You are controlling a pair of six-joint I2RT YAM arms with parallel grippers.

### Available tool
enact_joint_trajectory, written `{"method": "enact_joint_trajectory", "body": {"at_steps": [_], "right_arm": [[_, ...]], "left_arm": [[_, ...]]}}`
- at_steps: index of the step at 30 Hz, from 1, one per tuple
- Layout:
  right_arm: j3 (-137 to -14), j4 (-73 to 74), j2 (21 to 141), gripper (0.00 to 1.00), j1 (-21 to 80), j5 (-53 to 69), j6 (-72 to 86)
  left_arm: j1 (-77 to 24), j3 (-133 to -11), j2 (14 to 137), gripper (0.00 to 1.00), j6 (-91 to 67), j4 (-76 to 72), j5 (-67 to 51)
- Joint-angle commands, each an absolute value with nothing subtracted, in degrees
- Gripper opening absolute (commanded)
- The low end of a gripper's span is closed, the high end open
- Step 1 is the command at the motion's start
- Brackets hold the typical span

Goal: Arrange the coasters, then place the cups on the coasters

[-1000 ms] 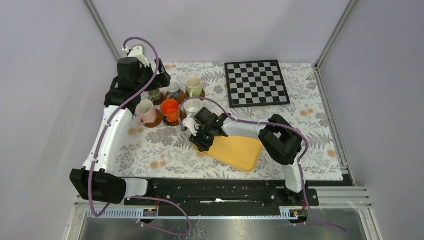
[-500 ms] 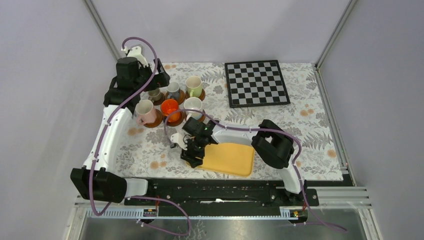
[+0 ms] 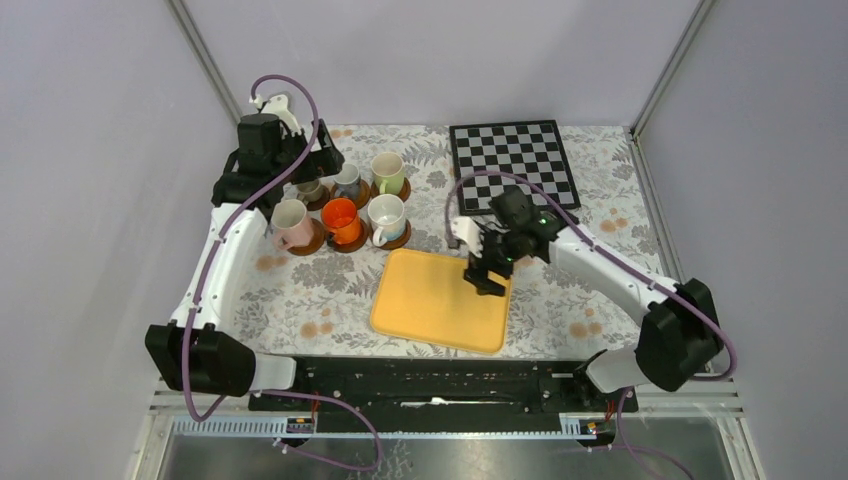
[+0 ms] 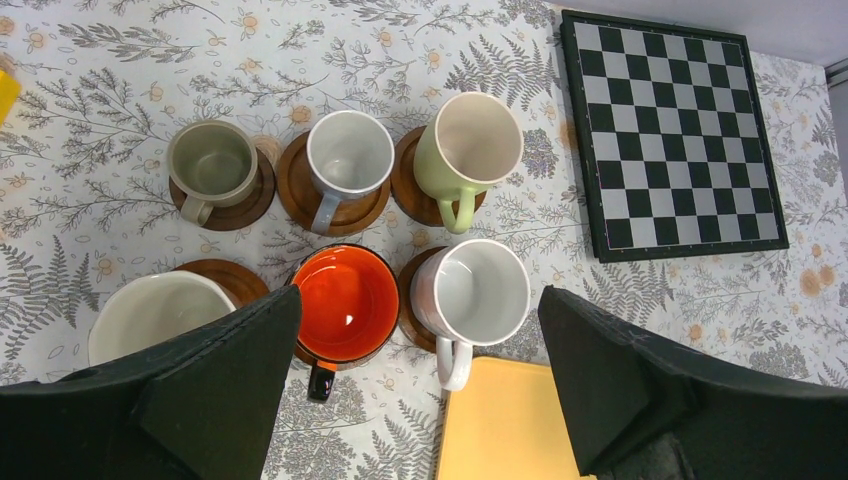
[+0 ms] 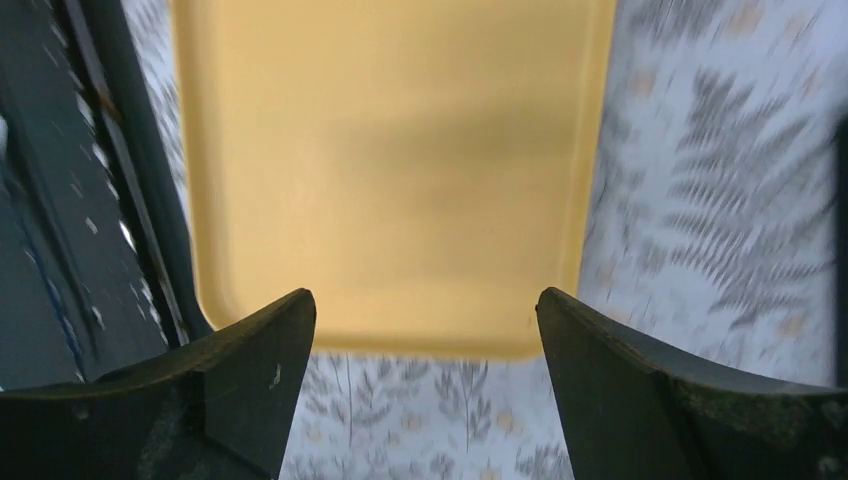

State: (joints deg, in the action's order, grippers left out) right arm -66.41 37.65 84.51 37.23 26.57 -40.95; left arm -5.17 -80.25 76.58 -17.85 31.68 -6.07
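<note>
Cups (image 3: 340,215) on coasters (image 4: 292,195), upper left overhead.
Likely brittle, slick: pinch a rim. Left end effector (image 4: 417,305), right end effector (image 5: 425,300) gape empty.

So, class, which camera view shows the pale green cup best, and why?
The left wrist view: the pale green cup appears large and sharp from above, on its coaster, handle clear. The top external view shows it small and distant. The right wrist view misses it, showing the yellow tray.
</note>
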Motion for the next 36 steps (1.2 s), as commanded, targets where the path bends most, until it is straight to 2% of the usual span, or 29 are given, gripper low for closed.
{"method": "enact_joint_trajectory", "body": {"at_steps": [1, 6, 14, 28, 36], "right_arm": [[-55.8, 44.7, 80.7, 0.88, 30.7, 21.3, -53.7], [-45.5, 41.9, 76.9, 0.86, 26.5, 17.8, -64.0], [-43.3, 34.9, 82.6, 0.87, 24.0, 17.8, -66.2], [-50.4, 31.7, 94.7, 0.88, 24.1, 23.2, -75.3], [-54.0, 31.6, 97.8, 0.9, 27.7, 24.3, -71.1]], "left_arm": [[-4.7, -82.3, 76.4, 0.99, -18.1, 30.5, -7.3], [-4.6, -82.0, 76.6, 0.99, -18.7, 30.3, -7.8], [-4.2, -81.9, 76.2, 0.99, -18.9, 30.3, -7.7], [-3.2, -80.5, 76.3, 0.99, -19.6, 29.9, -8.8], [-2.6, -80.5, 76.9, 0.99, -20.0, 29.8, -9.5]]}}
